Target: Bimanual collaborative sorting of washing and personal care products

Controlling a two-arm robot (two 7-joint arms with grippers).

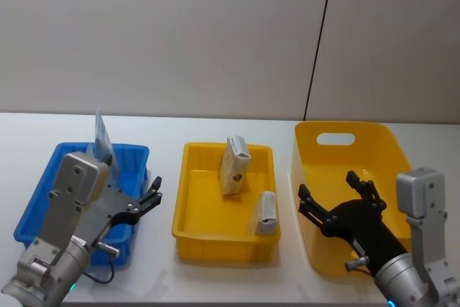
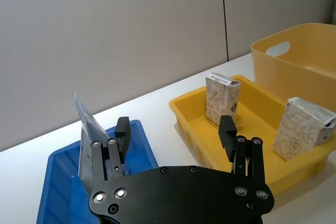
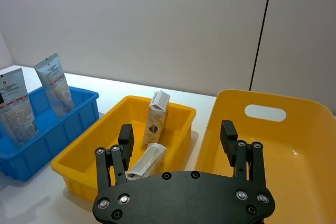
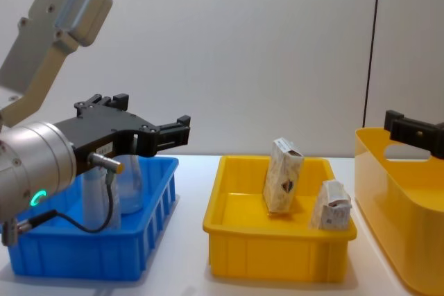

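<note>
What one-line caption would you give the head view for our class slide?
Left gripper and right gripper, both open, flank a yellow tray holding a beige carton and a grey pack.

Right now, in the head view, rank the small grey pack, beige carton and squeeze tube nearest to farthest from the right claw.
1. The small grey pack, front right of the middle yellow tray, just left of the right claw.
2. The beige carton, standing farther back in that tray.
3. The squeeze tube, far left in the blue tray.

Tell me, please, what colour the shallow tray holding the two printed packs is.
Plain yellow: the shallow plastic tray shows best in the head view.
</note>
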